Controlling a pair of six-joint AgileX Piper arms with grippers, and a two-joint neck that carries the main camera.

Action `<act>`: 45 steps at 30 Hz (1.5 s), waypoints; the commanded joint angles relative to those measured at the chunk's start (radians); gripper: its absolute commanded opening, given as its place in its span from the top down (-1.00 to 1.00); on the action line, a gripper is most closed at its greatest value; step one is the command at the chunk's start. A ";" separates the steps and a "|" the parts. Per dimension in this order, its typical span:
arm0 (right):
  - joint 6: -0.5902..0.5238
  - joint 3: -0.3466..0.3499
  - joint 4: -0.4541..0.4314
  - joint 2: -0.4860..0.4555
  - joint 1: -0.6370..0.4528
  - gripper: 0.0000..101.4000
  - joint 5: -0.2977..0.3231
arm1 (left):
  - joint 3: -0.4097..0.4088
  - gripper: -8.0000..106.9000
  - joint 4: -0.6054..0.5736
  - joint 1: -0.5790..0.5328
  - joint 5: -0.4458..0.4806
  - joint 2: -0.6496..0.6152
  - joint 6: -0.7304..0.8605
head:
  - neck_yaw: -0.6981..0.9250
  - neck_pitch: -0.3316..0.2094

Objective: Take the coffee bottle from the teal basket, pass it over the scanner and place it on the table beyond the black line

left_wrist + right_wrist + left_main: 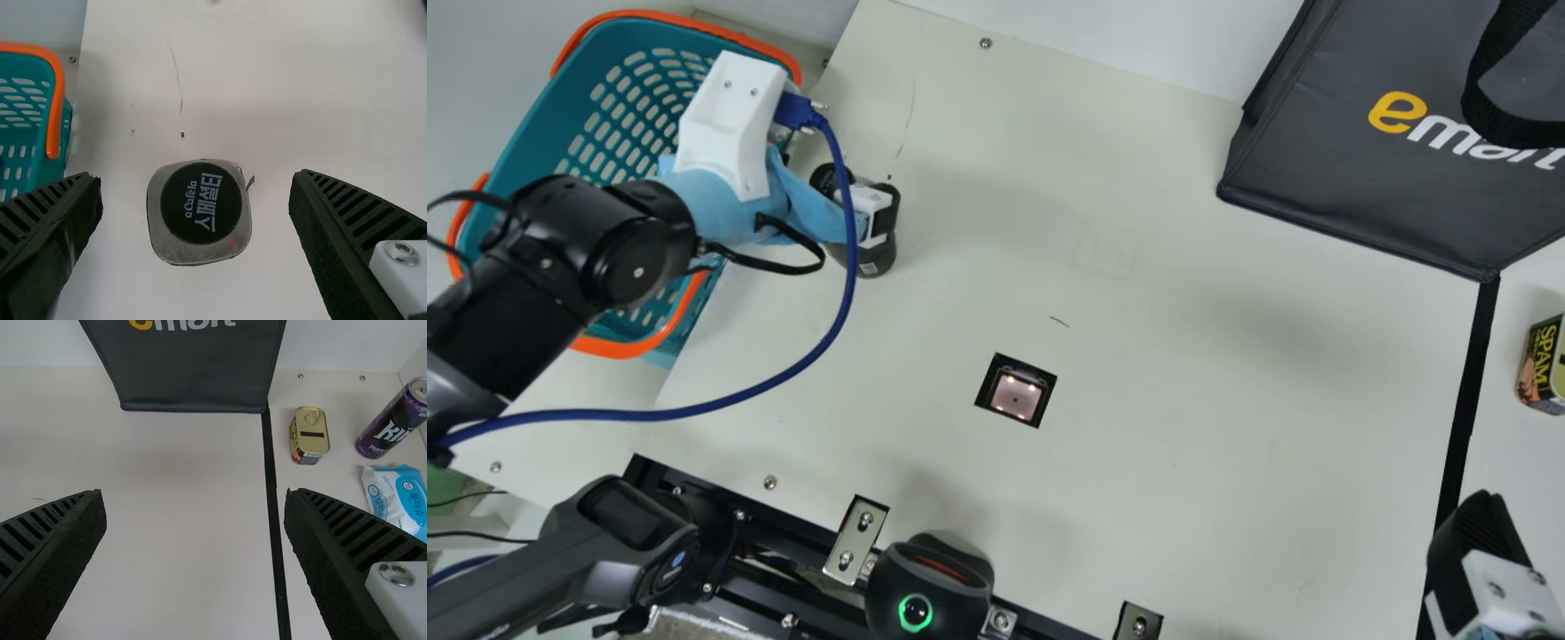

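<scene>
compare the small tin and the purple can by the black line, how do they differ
Shape: the small tin is boxy with rounded corners, while the purple can is a round cylinder.
Height: the small tin is squat; the purple can is clearly taller.
Top: the small tin has a gold-coloured lid, the purple can a silver one.
Shared: both stand on the table beyond the black line.

Teal basket [527,151], orange handle [56,100]; purple can [387,428]; bottle [876,259] seemingly black.

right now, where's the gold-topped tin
The tin is at the main view's right edge, beyond the black line; in the right wrist view, between line and purple can.
</scene>
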 commanded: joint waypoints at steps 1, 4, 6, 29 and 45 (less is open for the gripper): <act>0.000 0.000 0.000 0.000 0.000 -0.87 0.000 | -0.001 -0.71 -0.017 0.009 0.007 -0.031 0.020 | 0.004 -0.029; 0.000 0.000 0.000 0.000 0.000 -0.87 0.000 | 0.001 -0.71 -0.046 0.027 0.019 -0.077 0.051 | 0.004 -0.029; 0.000 0.000 0.000 0.000 0.000 -0.87 0.000 | 0.003 -0.71 -0.064 0.038 0.032 -0.109 0.070 | 0.004 -0.029; 0.000 0.000 0.000 0.000 0.000 -0.87 0.000 | 0.027 -0.71 -0.196 0.143 0.137 -0.326 0.224 | -0.322 -0.029; 0.000 0.000 0.000 0.000 0.000 -0.87 0.000 | 0.034 -0.71 -0.179 0.136 0.154 -0.304 0.244 | -0.345 -0.029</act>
